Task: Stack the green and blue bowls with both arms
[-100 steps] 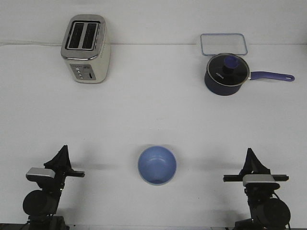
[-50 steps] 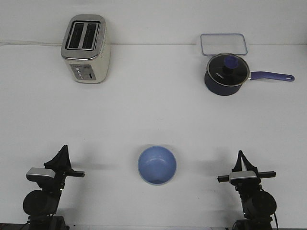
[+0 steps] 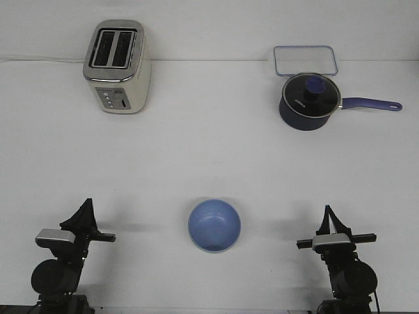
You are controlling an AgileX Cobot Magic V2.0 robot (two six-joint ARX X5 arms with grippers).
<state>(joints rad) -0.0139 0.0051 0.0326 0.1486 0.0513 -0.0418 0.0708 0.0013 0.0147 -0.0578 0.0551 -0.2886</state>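
Observation:
The light blue bowl (image 3: 215, 225) sits upright on the white table (image 3: 209, 150), near the front and midway between the two arms. A thin pale edge shows under its near rim. I cannot tell whether that edge is the green bowl, which shows nowhere else. My left gripper (image 3: 86, 207) rests low at the front left, well apart from the bowl. Its fingers form one dark wedge with no gap and hold nothing. My right gripper (image 3: 328, 213) rests low at the front right, also apart from the bowl, with its fingers together and empty.
A cream two-slot toaster (image 3: 118, 66) stands at the back left. A dark navy saucepan (image 3: 309, 101) with a glass lid stands at the back right, its long handle pointing right. A clear rectangular container (image 3: 305, 59) lies just behind the saucepan.
My right arm shifted a little to the left and settled lower earlier. The left arm and the blue bowl have not moved.

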